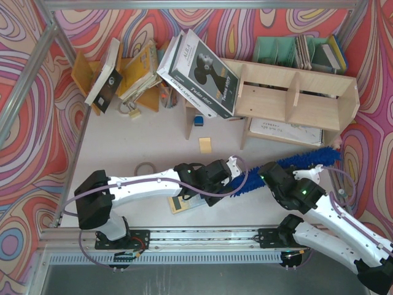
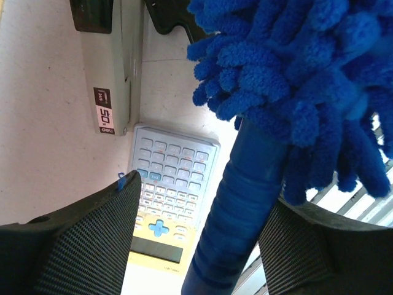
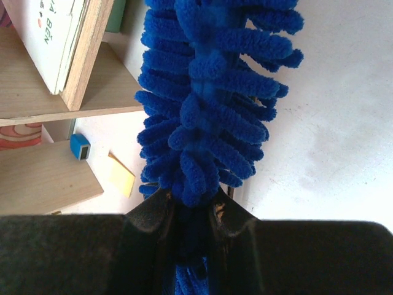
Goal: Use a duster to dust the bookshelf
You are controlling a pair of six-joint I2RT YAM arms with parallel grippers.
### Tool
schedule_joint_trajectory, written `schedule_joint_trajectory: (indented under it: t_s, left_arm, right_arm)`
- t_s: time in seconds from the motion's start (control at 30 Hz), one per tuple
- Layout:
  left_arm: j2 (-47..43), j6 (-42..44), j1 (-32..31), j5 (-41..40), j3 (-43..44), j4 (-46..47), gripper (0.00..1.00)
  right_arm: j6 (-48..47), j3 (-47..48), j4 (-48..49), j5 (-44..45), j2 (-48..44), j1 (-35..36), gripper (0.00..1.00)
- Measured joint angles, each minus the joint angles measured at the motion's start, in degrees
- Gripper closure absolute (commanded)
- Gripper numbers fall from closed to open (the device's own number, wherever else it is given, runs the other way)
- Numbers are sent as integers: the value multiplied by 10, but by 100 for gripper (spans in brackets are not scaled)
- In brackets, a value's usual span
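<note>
Blue duster [image 1: 307, 161] diagonal, tip far-right; right fingers [image 3: 150, 215] clenched on it, left fingers [image 2: 92, 239] parted.

the duster [image 1: 320, 157] is lying slantwise across the lower right of the frame, its fluffy tip reaching toward the bookshelf [image 1: 295, 101] standing at upper right. the left gripper [image 1: 236, 172] is meeting its lower end near centre, and the right gripper [image 1: 310, 173] is sitting over its middle.
</note>
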Motion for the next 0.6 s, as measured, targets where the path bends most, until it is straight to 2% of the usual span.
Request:
schedule_joint_trajectory:
  t_s: [0.23,0.33,0.6]
  left_arm:
    - [32,3,-1,-6,3,-7,50]
    - [36,4,-3,-9,7,-11,61]
    - [36,32,-37,-10,23,-39,79]
  right_arm:
    - [0,4,0,3,0,0,100]
    - [0,7,0,4,3,0,100]
    - [0,14,20,10,11,0,93]
